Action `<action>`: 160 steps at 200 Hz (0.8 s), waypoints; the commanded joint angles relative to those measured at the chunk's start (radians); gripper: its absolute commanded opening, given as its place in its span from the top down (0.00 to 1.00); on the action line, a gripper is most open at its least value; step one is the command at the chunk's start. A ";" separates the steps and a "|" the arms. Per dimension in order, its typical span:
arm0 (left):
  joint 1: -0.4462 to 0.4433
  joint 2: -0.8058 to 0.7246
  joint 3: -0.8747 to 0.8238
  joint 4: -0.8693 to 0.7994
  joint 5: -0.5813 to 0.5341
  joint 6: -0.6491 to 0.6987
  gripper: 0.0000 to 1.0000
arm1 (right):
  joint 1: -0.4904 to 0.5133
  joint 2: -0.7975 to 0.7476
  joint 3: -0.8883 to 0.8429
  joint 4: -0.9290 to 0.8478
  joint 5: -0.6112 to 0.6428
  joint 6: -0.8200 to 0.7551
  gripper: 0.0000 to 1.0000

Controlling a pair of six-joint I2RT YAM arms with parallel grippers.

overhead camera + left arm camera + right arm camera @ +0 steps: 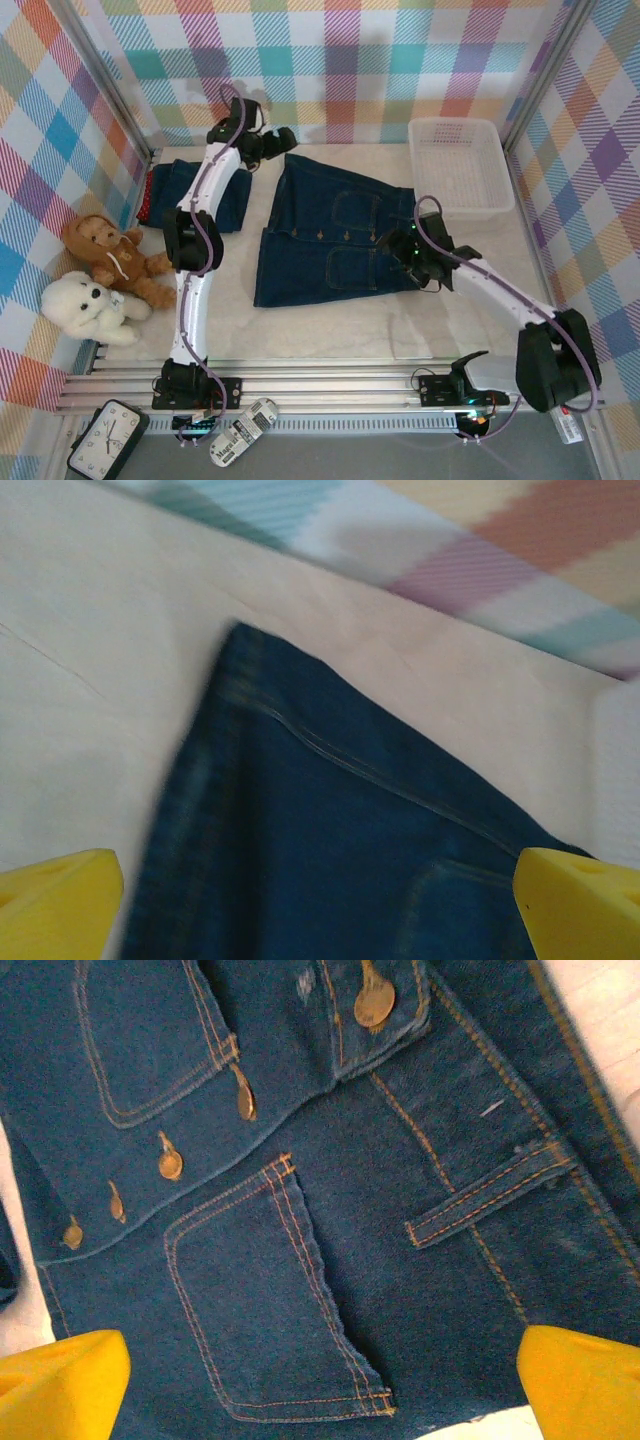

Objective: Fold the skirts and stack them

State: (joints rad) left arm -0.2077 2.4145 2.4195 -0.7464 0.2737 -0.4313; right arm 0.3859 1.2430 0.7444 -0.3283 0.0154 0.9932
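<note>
Now, table (330,335): pale top with checked walls on 3 sides
Buttoned skirt (330,235): dark blue denim, spread flat at mid-table, button row running left to right, wider end on the left, narrower end on the right; 2 patch pockets face up
Basket (455,123): white mesh, at the far right, just beyond the buttoned skirt's right end, not touching it
Folded skirt (225,195): dark denim, at the far left, partly under the left arm, lying on the red skirt (147,200), which shows only as a strip at its left edge
Bears: 1 brown (105,255) and 1 white (85,305), side by side and touching, at the left edge, nearer than the 2 stacked skirts
Left gripper (283,143): above the buttoned skirt's far-left corner; in the wrist view (320,905) the yellow fingers (60,905) stand wide apart, holding nothing, with that corner (330,860) between them
Right gripper (392,243): over the narrower end; in the wrist view (320,1380) the fingers (580,1385) are spread wide, empty, above a pocket, a belt loop and the brass buttons of the denim (400,1260)
Clock (107,440): black, off the table at the near left
Remote (245,430): pale, right of the clock
</note>
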 commanded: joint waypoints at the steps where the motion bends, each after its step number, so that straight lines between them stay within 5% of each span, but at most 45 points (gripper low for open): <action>1: -0.040 0.020 -0.048 0.004 0.106 -0.124 0.00 | -0.005 -0.001 -0.053 -0.002 0.009 -0.028 0.01; 41: -0.085 0.127 -0.009 -0.015 0.168 -0.180 0.00 | -0.004 0.149 0.005 0.113 -0.150 -0.111 0.01; 67: -0.084 0.169 -0.012 -0.110 -0.004 -0.182 0.00 | -0.004 0.239 0.019 0.102 -0.144 -0.078 0.01; 118: -0.044 0.178 -0.031 -0.195 -0.161 -0.120 0.00 | -0.005 0.372 -0.020 0.027 -0.106 0.023 0.01; 160: 0.000 0.109 0.041 -0.302 -0.324 0.017 0.00 | -0.005 0.306 -0.095 0.146 -0.127 0.094 0.01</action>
State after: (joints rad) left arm -0.2695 2.5847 2.4172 -0.9096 0.1333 -0.5259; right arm 0.3809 1.5230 0.7372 -0.1406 -0.1032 1.0317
